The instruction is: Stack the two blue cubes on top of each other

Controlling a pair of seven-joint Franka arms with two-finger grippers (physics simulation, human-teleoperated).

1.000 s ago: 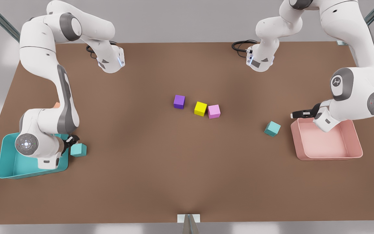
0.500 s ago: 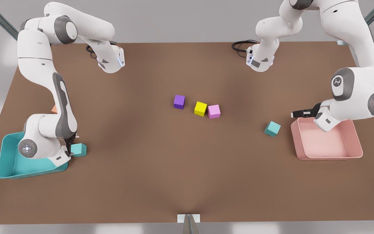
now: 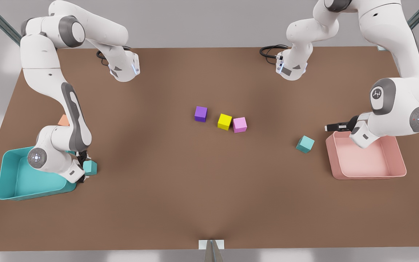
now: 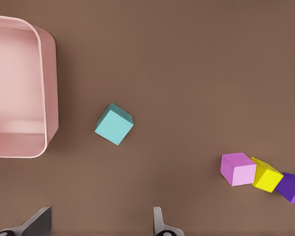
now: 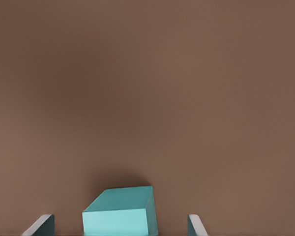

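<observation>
Reaching for the first blue cube

Right gripper [image 5: 120, 227] fingers spread around teal cube [image 5: 120, 210]; next, close. Left gripper [image 4: 98, 223] waits, fingers spread.

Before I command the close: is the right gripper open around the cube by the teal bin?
Open. The right gripper has one finger on each side of the blue cube, with gaps both sides; the cube sits on the table.

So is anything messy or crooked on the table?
Nothing is spilled or broken. The blue cube beside the pink bin sits turned cornerwise to it. The other blue cube sits between the right gripper's open fingers by the teal bin. The left gripper waits, open, above the pink bin.
</observation>
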